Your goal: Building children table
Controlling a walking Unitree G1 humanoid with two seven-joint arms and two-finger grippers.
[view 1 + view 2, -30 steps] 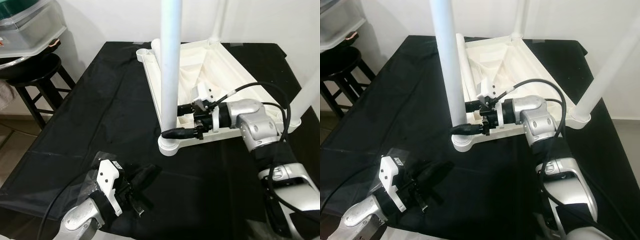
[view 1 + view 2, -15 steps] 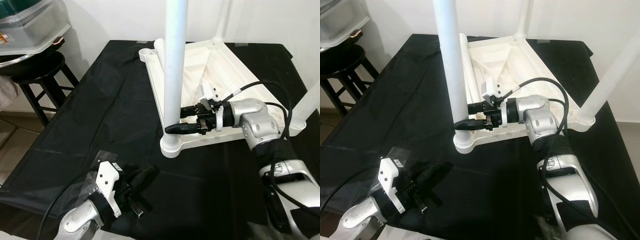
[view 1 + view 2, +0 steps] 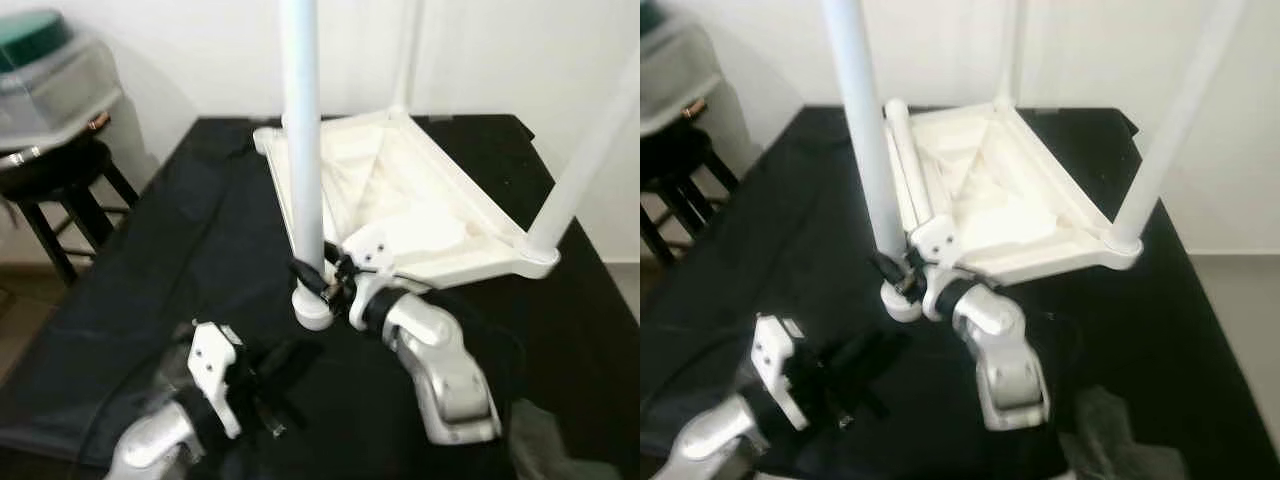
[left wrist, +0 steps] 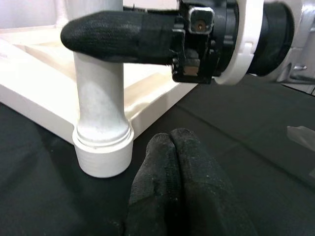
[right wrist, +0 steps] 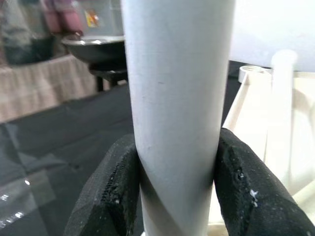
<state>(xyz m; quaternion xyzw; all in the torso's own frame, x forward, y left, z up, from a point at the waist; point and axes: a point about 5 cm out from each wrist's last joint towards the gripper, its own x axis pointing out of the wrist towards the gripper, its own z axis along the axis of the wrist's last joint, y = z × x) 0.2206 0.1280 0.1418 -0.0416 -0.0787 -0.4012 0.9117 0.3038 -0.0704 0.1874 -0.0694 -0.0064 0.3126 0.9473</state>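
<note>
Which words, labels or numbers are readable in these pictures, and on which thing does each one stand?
None can be read.
Colourful label on the container behind the stool: too blurred to read.
White table leg, white tabletop, left gripper, right gripper: no print visible.

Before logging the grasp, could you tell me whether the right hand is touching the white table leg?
Touching: in the right wrist view, both fingers of the right hand press against the white leg.

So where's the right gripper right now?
The right gripper is clamped around the base of the near white leg, just above its corner socket on the upturned tabletop, ahead of the left gripper.
</note>
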